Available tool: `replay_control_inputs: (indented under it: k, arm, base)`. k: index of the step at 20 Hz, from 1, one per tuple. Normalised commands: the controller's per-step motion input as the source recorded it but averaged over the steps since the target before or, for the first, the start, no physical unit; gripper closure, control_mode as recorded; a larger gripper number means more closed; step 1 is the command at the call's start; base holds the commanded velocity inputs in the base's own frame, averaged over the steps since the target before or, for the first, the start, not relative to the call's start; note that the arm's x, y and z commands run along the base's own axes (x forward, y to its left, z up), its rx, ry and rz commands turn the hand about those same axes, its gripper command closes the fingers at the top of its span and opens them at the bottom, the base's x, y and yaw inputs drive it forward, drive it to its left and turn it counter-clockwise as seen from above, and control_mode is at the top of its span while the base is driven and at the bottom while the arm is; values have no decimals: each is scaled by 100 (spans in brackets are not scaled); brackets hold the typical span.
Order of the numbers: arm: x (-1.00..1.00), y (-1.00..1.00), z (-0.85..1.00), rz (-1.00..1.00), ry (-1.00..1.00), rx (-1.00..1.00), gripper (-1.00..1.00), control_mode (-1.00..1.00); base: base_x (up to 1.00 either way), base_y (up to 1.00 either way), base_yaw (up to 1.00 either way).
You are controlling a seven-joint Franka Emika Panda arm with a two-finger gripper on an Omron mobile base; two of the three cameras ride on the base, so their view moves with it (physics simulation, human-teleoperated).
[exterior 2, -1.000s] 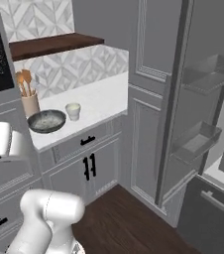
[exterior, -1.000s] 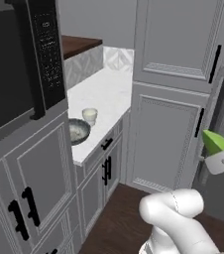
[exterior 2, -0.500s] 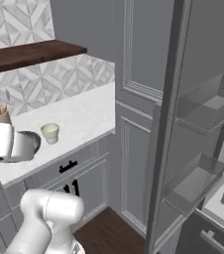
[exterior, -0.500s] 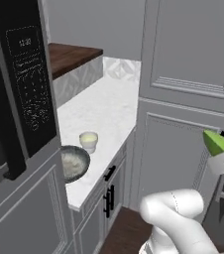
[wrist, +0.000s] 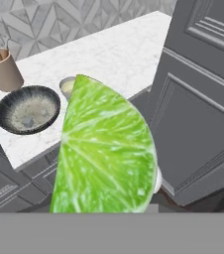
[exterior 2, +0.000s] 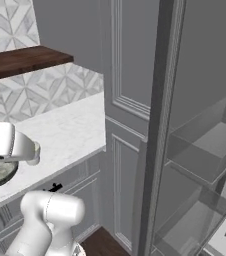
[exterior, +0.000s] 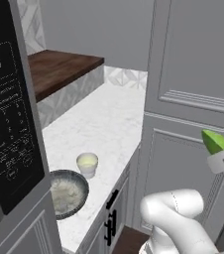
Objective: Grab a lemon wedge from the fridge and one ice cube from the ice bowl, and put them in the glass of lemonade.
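gripper: pinched the lemon wedge (wrist: 106, 154)
next: carry it level, stop right over the glass of lemonade (exterior: 87, 163), then release

Home kitchen, rendered. White marble counter (exterior: 106, 124) centre-left of left base view, grey panelled cabinets (exterior: 193, 74) at right, black-handled drawers below. Black microwave (exterior: 7, 134) with keypad at left edge. Patterned tile backsplash (wrist: 79, 22) across top of hand view — dark wood shelf (exterior: 59, 67) above it. Utensil crock (wrist: 2, 72) upper left of hand view. Open fridge (exterior 2: 205, 150) shelves at right of right base view.
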Motion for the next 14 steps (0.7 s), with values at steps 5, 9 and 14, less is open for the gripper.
replay_control_inputs:
  k: [5,9,14]
  arm:
    - [0,0,0,0,0,0,100,100]
    - [0,0,0,0,0,0,100,100]
    - [0,0,0,0,0,0,100,100]
  base:
    - [18,0,11]
    - [26,0,23]
    - [64,4,24]
